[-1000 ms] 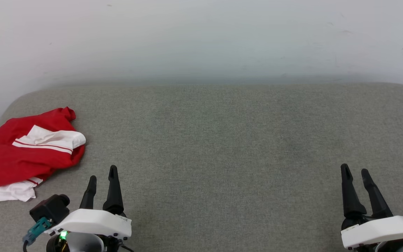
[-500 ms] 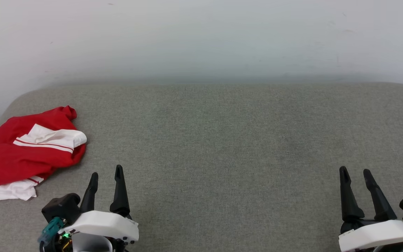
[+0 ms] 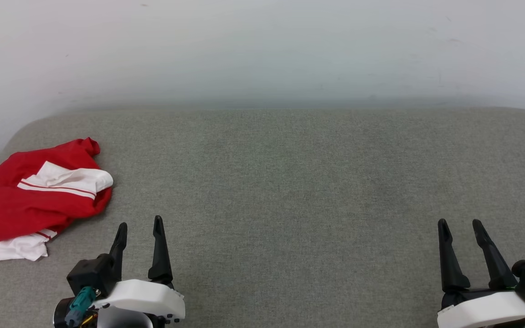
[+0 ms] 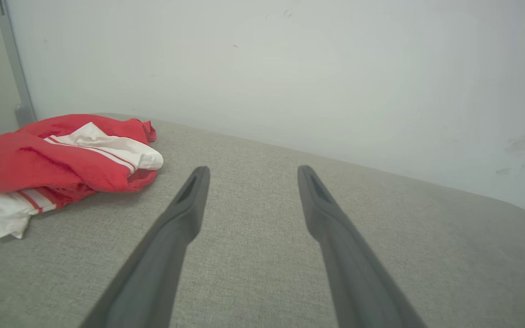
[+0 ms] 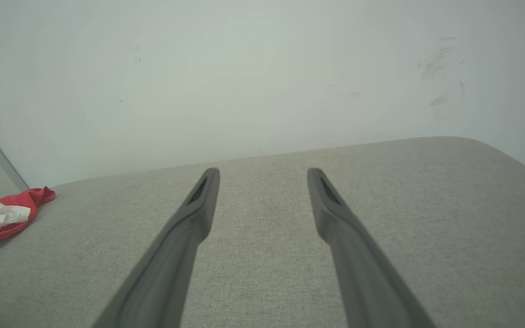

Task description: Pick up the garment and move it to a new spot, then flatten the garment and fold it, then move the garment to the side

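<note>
The garment is a red T-shirt with white sleeves and striped trim, lying in a loose crumpled fold at the far left edge of the grey surface. It also lies at the left of the left wrist view as the garment, and small at the far left of the right wrist view as the garment. My left gripper is open at the lower left, to the right of the shirt and apart from it, with nothing between its fingers. My right gripper is open and empty at the lower right, far from the shirt.
The grey fabric-covered surface has rounded far corners and stands against a white wall. A grey upright post stands by the wall, behind the shirt at the left edge.
Both grippers have turned a little, and the left one has shifted slightly right. The garment has not moved.
</note>
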